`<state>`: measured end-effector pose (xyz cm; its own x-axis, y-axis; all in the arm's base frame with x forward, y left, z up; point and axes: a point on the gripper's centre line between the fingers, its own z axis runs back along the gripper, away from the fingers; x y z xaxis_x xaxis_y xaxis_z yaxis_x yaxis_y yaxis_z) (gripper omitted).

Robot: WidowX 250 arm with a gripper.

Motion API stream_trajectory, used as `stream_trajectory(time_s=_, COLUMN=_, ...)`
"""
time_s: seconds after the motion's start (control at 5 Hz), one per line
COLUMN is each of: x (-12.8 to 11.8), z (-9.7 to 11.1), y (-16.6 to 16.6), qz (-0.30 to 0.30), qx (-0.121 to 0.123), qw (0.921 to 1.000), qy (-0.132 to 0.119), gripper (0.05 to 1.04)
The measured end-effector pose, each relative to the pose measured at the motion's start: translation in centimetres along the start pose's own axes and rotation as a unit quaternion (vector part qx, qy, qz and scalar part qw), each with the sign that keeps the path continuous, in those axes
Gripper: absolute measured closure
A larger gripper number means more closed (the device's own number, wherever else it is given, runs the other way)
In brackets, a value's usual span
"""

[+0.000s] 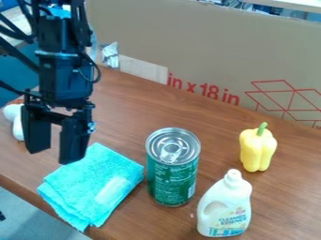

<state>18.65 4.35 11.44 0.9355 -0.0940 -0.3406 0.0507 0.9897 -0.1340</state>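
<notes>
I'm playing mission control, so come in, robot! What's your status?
Gripper open, nothing between its fingers. Turquoise cloth lying folded, nearest the gripper. Possible obstacle: green can, standing upright close beside the cloth. Over.

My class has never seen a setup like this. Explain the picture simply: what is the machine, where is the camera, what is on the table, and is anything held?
The machine is a black robot arm, seen by a fixed camera looking down at a slant. Its gripper is open and holds nothing; in the picture it hangs nearest the folded turquoise cloth. Also on the wooden table are a green can, a white bottle and a yellow pepper. Behind stands printed cardboard.
</notes>
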Motion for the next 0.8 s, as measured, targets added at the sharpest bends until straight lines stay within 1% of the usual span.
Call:
stream_trajectory(time_s=0.2, x=1.7, z=-1.4, y=0.9, qz=-0.014, qx=0.025, qw=0.9996, qy=0.004, gripper=0.082)
stream_trajectory(time_s=0.4, x=2.5, z=-4.5, y=1.2, qz=-0.036, qx=0.063, qw=0.997, qy=0.028, gripper=0.082)
stream_trajectory(time_s=0.6, x=3.0, z=-6.1, y=0.3, qz=-0.041, qx=0.1, qw=0.9941, qy=0.01, gripper=0.082)
stream_trajectory(time_s=0.8, x=3.7, z=-7.4, y=-0.4, qz=-0.034, qx=0.111, qw=0.9933, qy=0.003, gripper=0.082)
